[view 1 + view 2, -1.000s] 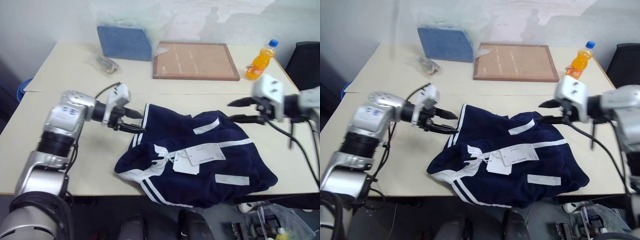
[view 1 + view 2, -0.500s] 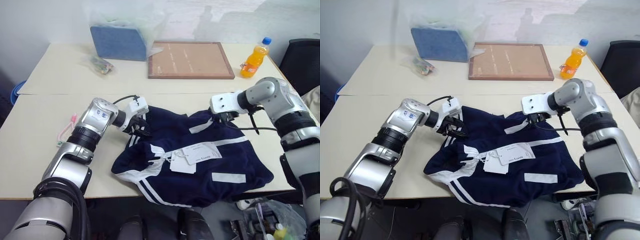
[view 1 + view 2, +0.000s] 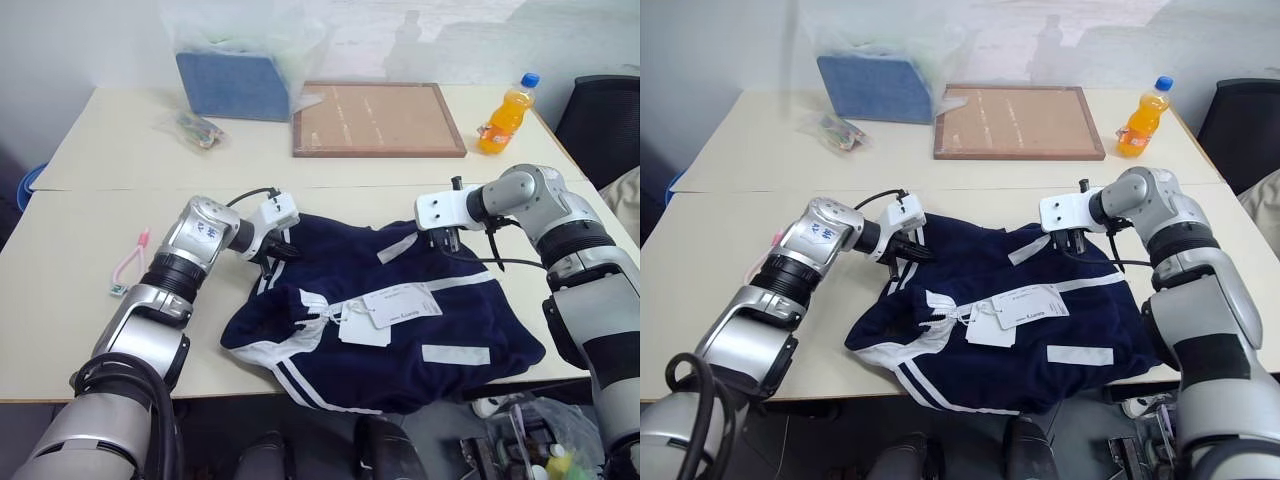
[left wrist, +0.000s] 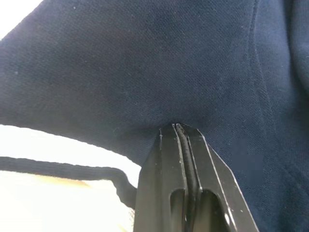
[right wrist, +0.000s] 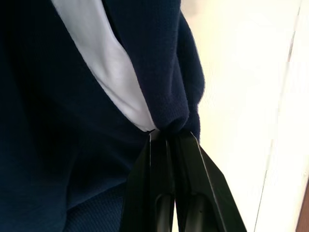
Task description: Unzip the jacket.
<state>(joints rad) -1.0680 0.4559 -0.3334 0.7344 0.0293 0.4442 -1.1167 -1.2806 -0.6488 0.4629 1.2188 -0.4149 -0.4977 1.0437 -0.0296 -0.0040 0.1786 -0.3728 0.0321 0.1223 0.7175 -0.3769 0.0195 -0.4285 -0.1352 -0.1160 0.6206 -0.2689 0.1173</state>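
Left gripper [image 4: 179, 126] pinched tight on navy cloth at the left edge of one jacket [image 3: 400, 345], crumpled on the front table [image 3: 60, 340]. Two white tags [image 3: 385, 310] mid-jacket. Right gripper [image 5: 169, 133] clamped on a fold by a white stripe. One orange bottle [image 3: 505, 115] far right.

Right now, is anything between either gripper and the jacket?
Nothing visible. The left gripper is shut on a fold of the jacket at its far left edge, and the right gripper is shut on fabric beside a white stripe at its far right.

Silver arms, white wrists, black cables
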